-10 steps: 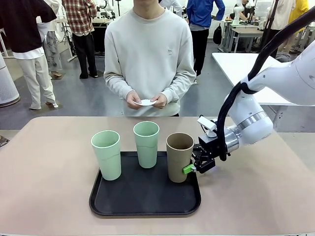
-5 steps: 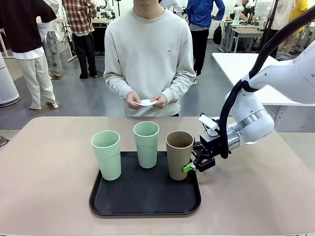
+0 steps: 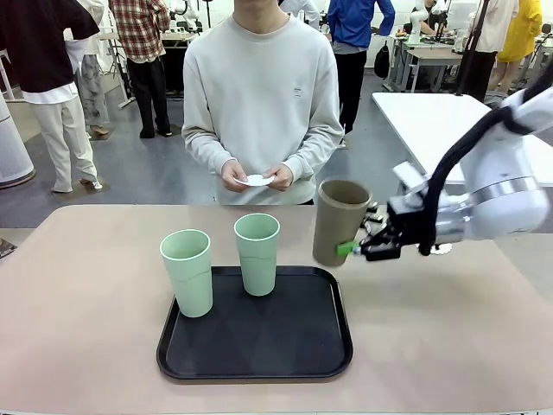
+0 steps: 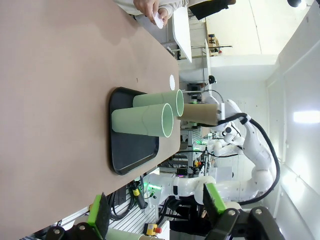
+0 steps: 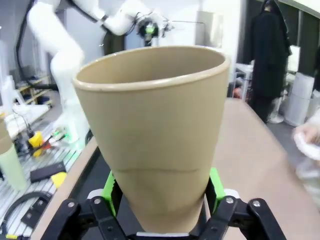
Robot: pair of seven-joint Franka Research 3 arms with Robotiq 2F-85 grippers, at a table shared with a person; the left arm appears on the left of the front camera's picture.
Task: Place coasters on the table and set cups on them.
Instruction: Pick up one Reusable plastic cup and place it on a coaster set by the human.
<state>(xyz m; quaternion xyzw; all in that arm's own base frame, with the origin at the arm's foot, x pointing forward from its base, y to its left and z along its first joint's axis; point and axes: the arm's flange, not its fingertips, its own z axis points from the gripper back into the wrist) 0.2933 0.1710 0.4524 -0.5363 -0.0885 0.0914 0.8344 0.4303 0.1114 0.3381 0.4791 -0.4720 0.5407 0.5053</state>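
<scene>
right tool (image 3: 352,250) clamped on brown cup (image 3: 339,216), cup base visible below its pads (image 5: 111,187) | arm reaching sideways, cup clear of table (image 3: 449,333) | left tool (image 4: 157,206) wide, empty

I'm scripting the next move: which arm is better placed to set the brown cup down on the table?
Right. The right gripper is shut on the brown cup, held clear of the tray over the table; the left gripper hangs open, farther away.
</scene>
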